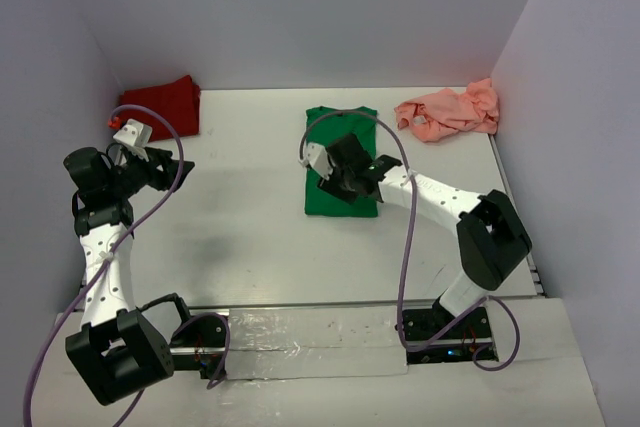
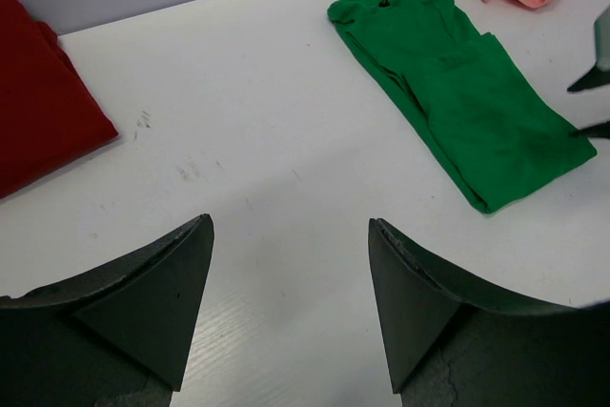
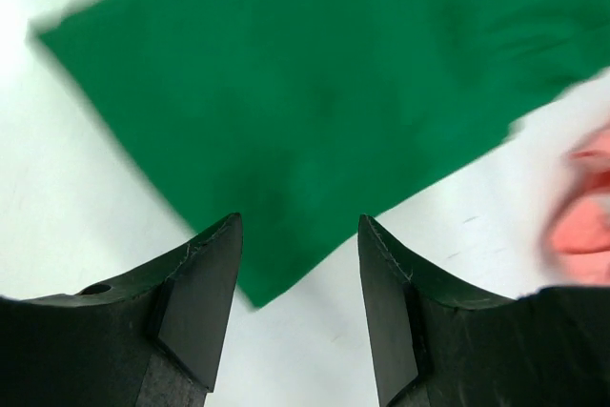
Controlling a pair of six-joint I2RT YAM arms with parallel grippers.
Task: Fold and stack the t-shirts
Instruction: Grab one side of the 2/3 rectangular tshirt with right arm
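1. At mid-desk (image 1: 250, 227), green t-shirt (image 1: 338, 132) folded into a narrow strip, likely awaiting a crosswise fold.
2. Over its near half, right end effector (image 3: 297, 235), fingers apart, seemingly poised to pinch an edge.
3. Far left, dark red t-shirt (image 1: 160, 104) folded; far right, salmon pink t-shirt (image 1: 450, 112) crumpled.
4. Near the red one, left end effector (image 2: 291, 235) spread, empty, clear of the work.

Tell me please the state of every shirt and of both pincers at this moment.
green t-shirt, folded into a long strip, lying flat
dark red t-shirt, looks folded, far left
pink t-shirt, crumpled, not folded, far right
left pincer, open, empty
right pincer, open, empty, over the green t-shirt's corner
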